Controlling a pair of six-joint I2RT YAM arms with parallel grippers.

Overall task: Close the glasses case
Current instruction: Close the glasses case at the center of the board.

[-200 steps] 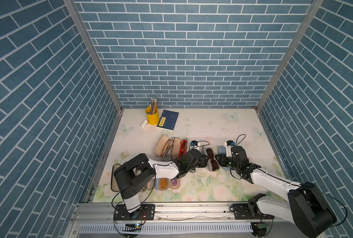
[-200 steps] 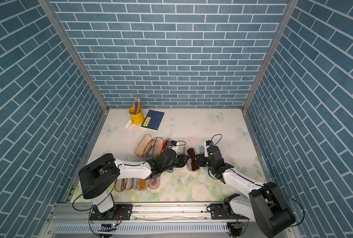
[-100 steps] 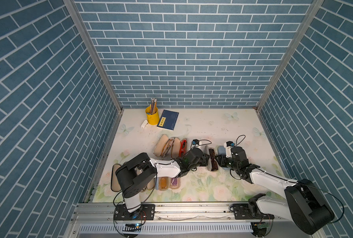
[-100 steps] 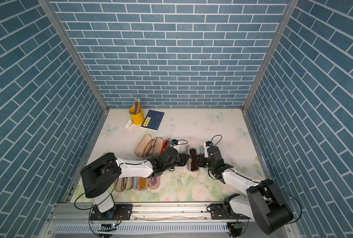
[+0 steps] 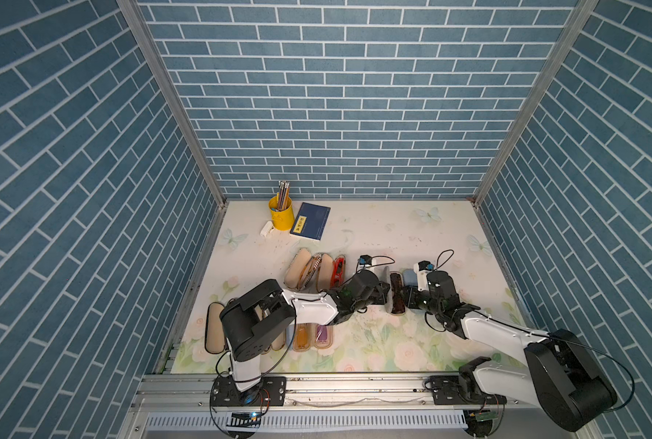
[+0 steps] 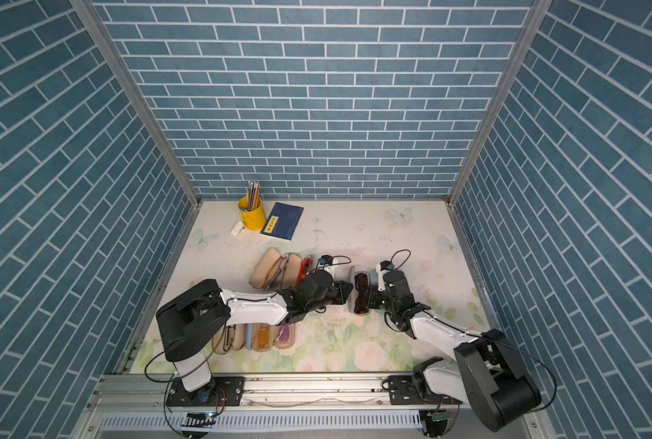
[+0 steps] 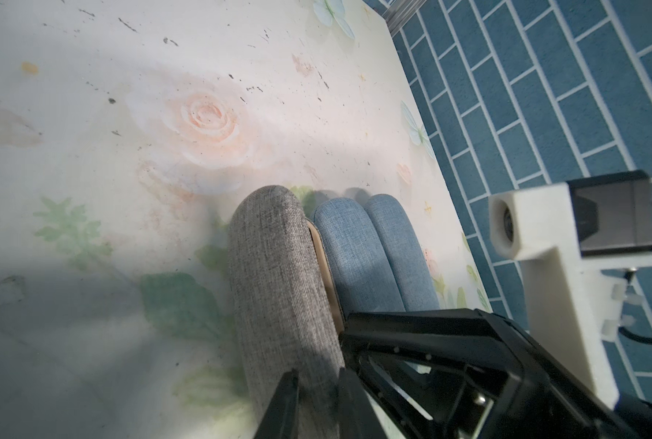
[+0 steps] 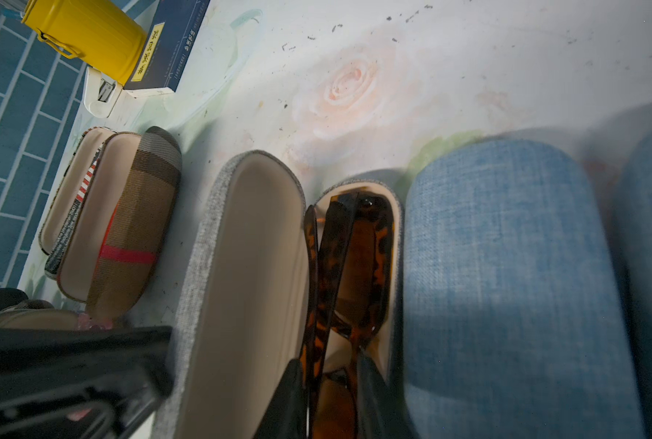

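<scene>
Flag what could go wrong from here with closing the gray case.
1. The right gripper has a finger on either side of the tortoiseshell glasses, inside the base of the gray case. If the lid swings over, it would likely land on the gripper.
2. One temple seems to ride above the rim, so the lid may pinch it.
3. The left gripper meets only the lid's fabric back, so it could slip.
</scene>
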